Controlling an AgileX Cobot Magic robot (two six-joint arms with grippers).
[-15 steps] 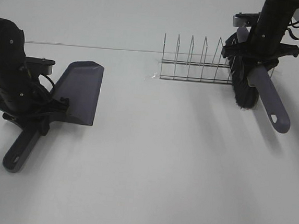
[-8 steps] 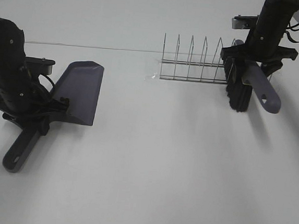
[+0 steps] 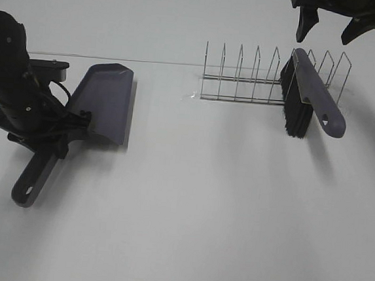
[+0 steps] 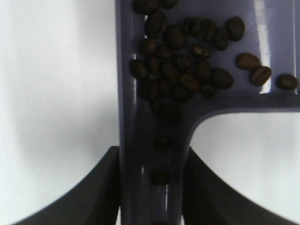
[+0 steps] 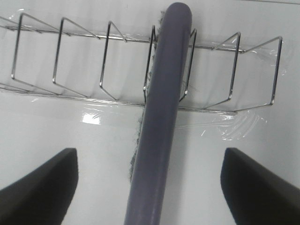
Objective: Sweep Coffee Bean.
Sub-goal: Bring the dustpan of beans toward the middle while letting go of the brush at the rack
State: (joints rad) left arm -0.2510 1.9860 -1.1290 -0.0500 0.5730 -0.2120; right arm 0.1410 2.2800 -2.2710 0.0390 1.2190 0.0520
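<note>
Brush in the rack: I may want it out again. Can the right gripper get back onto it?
Probably yes: the right gripper hangs open above the brush, whose handle sticks out of the rack unobstructed.

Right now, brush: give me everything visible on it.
The brush has a grey-purple, plastic-looking handle with a hang hole near its free end and black bristles along one edge. It sits slotted between two wires of the rack, bristle edge towards the table, handle end jutting out towards the front. The right gripper hangs open above it, not touching; only the rack wires visibly touch it.
</note>
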